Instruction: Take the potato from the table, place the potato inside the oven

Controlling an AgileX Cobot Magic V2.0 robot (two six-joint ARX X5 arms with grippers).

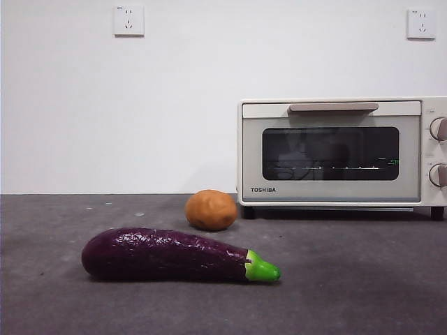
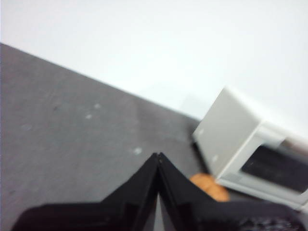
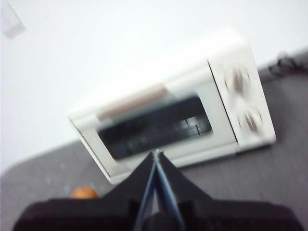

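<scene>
Potato [image 1: 211, 209] rests on table [image 1: 363, 279] centre frame, just left of closed oven [image 1: 335, 150], behind eggplant [image 1: 174, 255]; left gripper [image 2: 158, 156] and right gripper [image 3: 156, 153] both pinched closed, empty, aloft, nothing yet approached.

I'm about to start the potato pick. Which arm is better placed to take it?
Probably left. The left gripper, jaws shut, has the potato well beyond its tips, lower down and to the right. The right gripper, also shut, faces the closed oven, with the potato off to one side.
</scene>
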